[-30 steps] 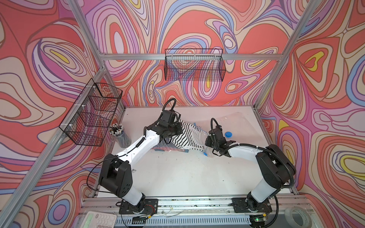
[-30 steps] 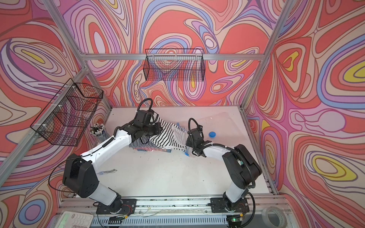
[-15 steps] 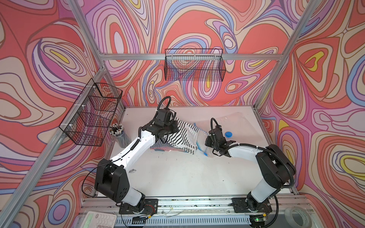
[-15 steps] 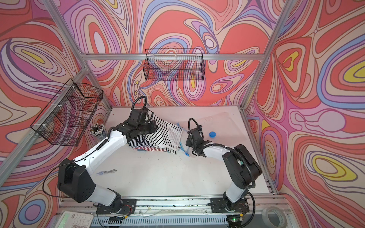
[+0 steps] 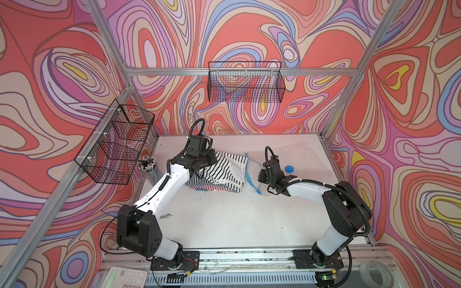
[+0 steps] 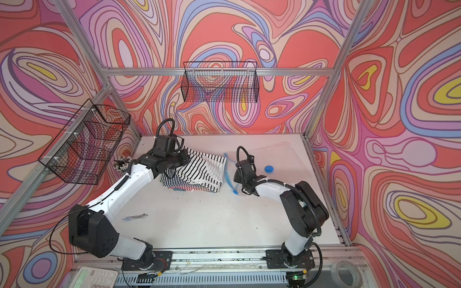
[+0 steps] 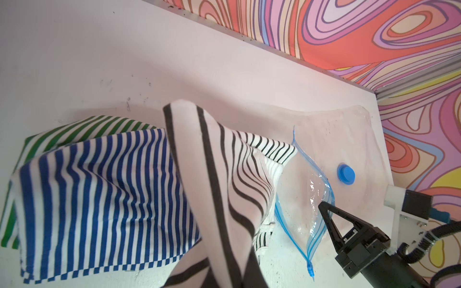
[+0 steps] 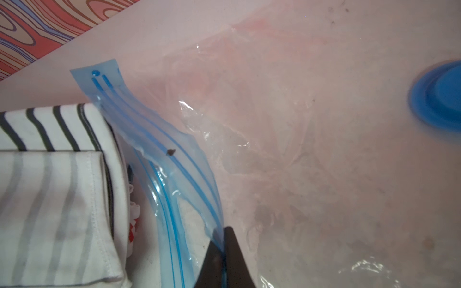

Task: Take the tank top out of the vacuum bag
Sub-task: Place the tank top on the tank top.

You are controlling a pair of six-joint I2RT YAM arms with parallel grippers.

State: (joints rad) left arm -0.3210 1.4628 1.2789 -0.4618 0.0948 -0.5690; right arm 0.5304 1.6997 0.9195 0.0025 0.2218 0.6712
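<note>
Top views, change: the left end effector (image 5: 210, 160) has drawn away from the right end effector (image 5: 261, 178), taking the tank top (image 5: 224, 169) with it. The striped cloth that covered the bag mouth a second ago now ends just beside the zip strip (image 5: 249, 172).
Top views, bag: in both top views the vacuum bag (image 6: 282, 154) lies flat on the counter (image 5: 237, 219), on the far side of the right end effector from the cloth. The valve cap (image 5: 289, 169) sits near that end effector.
Left wrist view, left end effector: the jaws' tips show at the bottom edge of the frame. It is closed and judged to be gripping the tank top (image 7: 214, 199), whose fold rises toward the lens.
Left wrist view, below the grip: a blue-striped garment (image 7: 99, 187) and a green-striped garment (image 7: 74, 127) lie under the tank top.
Right wrist view, right end effector (image 8: 224, 232): clamped fully on the zip strip (image 8: 162, 139), anchoring the bag.
Right wrist view, mouth: the lips stand apart and nothing shows inside the vacuum bag (image 8: 299, 124). The tank top (image 8: 50, 124) lies just beside the strip, outside it.
Task meaning: extraction is judged fully complete. No hem remains inside.
</note>
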